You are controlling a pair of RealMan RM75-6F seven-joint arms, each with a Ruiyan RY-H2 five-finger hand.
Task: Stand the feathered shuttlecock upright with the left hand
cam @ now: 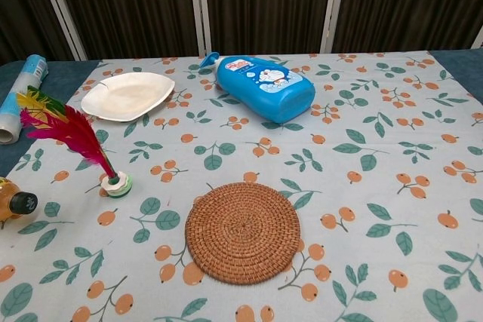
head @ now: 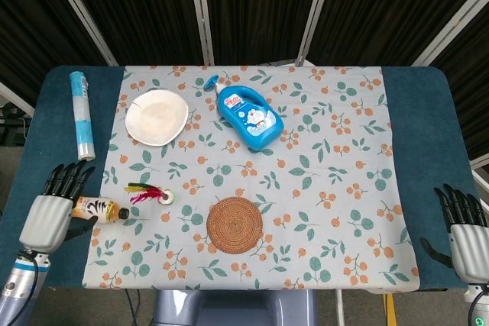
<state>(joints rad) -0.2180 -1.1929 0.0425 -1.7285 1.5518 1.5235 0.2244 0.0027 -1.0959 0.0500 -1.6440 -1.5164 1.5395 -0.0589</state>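
Note:
The feathered shuttlecock (cam: 79, 143) stands on its white and green base on the flowered cloth, its red, yellow and green feathers leaning up and to the left. From above, the shuttlecock (head: 150, 192) shows left of the woven mat. My left hand (head: 50, 215) hangs off to the left over the blue table edge, fingers spread, holding nothing and well apart from the shuttlecock. My right hand (head: 463, 233) is at the far right edge, fingers apart and empty. Neither hand shows in the chest view.
A small orange drink bottle (head: 98, 208) lies beside my left hand. A round woven mat (head: 234, 224), a white plate (head: 157, 116), a blue detergent bottle (head: 248, 116) and a rolled blue tube (head: 81, 114) lie on the table.

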